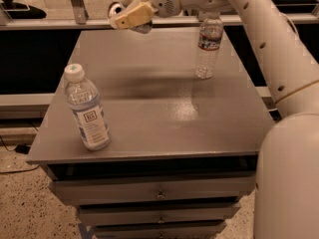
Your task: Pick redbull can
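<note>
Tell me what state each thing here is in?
Gripper: above the table's far edge, fingers shut on the can.
Redbull can: held off the table, tipped sideways.
Front-left water bottle: upright, capped.
Back-right water bottle: upright, top hidden by the arm.
Drawers: shut.

The white arm's gripper (130, 18) is hovering above the far edge of the grey counter (164, 123), its jaws clamping the redbull can (115, 9), whose shiny round end is showing at left. A water bottle (87, 108) is standing front left, and a second bottle (208, 46) is standing far right.
</note>
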Robot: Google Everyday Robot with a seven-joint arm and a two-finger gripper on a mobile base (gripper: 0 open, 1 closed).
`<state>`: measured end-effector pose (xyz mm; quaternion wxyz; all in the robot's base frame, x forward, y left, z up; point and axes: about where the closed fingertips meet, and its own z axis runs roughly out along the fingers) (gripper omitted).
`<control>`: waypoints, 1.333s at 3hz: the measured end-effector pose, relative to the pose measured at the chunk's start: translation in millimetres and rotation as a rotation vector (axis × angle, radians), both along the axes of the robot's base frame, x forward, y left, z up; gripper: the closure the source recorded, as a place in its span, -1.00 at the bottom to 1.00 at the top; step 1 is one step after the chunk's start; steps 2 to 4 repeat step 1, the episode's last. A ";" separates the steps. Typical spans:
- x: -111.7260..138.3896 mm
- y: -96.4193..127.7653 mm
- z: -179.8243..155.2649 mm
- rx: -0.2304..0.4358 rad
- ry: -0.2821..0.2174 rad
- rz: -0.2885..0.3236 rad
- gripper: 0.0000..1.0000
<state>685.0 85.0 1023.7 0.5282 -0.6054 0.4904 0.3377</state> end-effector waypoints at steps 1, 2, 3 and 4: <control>-4.2 -3.3 5.1 0.024 0.005 0.005 1.00; -4.2 -3.3 5.1 0.024 0.005 0.005 1.00; -4.2 -3.3 5.1 0.024 0.005 0.005 1.00; -4.2 -3.3 5.1 0.024 0.005 0.005 1.00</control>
